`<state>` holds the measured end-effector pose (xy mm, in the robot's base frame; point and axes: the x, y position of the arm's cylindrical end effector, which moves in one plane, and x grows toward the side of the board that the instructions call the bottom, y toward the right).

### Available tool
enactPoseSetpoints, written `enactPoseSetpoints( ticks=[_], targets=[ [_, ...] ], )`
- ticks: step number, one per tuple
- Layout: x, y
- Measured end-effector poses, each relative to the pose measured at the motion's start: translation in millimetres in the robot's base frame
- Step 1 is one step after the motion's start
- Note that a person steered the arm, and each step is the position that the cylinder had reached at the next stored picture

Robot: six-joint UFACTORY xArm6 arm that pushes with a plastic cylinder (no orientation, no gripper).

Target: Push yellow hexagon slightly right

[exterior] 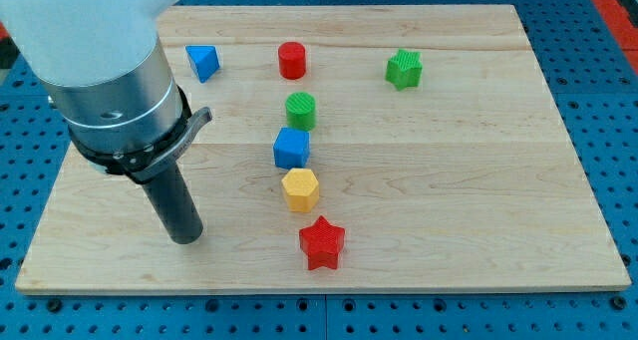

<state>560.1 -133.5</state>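
Note:
The yellow hexagon (300, 189) lies near the board's middle, low in the view. A blue cube (292, 148) sits just above it, almost touching, and a red star (322, 243) lies just below and right of it. My tip (185, 236) rests on the board well to the left of the yellow hexagon and a little lower, apart from every block.
A green cylinder (301, 111) stands above the blue cube. A red cylinder (291, 60), a blue triangle (203, 62) and a green star (404, 69) lie along the board's top. The wooden board (478, 180) rests on a blue perforated table.

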Motion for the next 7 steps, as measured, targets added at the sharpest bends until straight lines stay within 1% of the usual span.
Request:
enactPoseSetpoints(
  ticks=[2, 3, 4, 5, 7],
  targets=[
    [-6, 9],
    [-18, 9],
    [-23, 36],
    [-42, 53],
    [-49, 101]
  ],
)
